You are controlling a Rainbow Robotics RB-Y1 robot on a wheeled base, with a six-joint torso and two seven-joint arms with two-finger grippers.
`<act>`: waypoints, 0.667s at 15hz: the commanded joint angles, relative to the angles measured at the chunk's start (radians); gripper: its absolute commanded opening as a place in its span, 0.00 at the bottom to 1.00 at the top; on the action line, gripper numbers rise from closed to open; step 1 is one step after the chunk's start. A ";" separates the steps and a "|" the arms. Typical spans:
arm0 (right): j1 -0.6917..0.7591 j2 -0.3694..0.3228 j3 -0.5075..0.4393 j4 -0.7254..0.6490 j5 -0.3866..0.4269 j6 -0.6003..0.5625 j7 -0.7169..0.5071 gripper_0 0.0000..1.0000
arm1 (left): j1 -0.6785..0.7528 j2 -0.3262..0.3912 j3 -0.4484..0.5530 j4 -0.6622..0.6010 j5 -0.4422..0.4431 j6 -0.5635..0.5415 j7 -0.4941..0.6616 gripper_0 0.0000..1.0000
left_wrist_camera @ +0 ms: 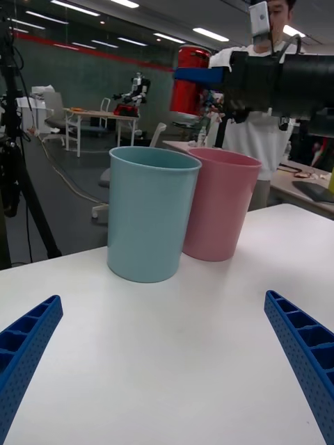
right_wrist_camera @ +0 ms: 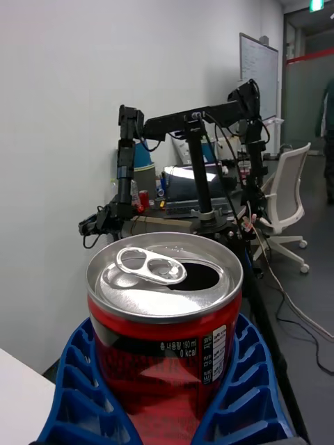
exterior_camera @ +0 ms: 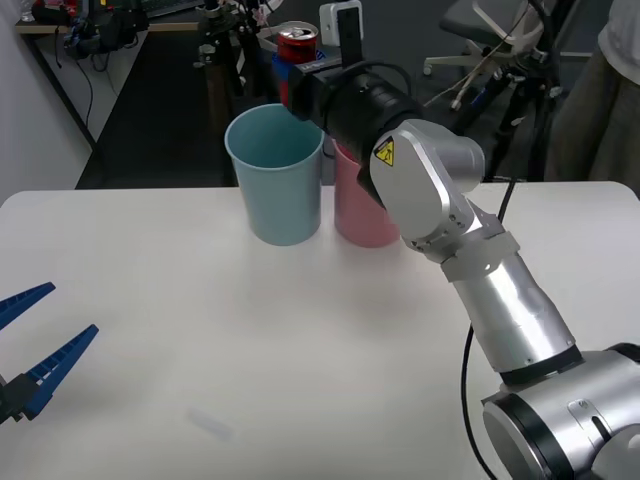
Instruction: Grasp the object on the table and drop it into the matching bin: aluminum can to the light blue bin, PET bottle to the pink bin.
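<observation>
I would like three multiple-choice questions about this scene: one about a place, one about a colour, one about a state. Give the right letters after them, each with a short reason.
1. Where is the red can?
A. lying on the table
B. held up behind the bins' rims
C. inside the pink bin

2. What colour is the bin to the robot's left of the pink bin?
A. light blue
B. green
C. white

3. How is the left hand?
A. shut on the can
B. shut on nothing
C. open, over the table

Answers:
1 B: the right hand grips the can above and behind the rims.
2 A: the light blue bin stands there.
3 C: its blue fingers are spread above the white table.
</observation>
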 commanded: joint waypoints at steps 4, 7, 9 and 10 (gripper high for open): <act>-0.078 0.029 0.005 0.123 0.001 0.027 0.016 0.00 | 0.000 0.000 0.000 0.000 0.000 0.000 0.000 1.00; -0.077 0.029 0.011 0.123 0.001 0.034 0.031 0.00 | 0.000 0.000 0.000 0.000 0.000 0.000 0.000 1.00; -0.077 0.029 0.015 0.123 -0.001 0.040 0.028 0.00 | 0.000 0.000 0.000 0.000 0.000 0.000 0.000 1.00; -0.077 0.029 0.017 0.122 -0.001 0.043 0.027 0.00 | 0.000 0.000 0.000 0.000 0.000 0.000 0.000 1.00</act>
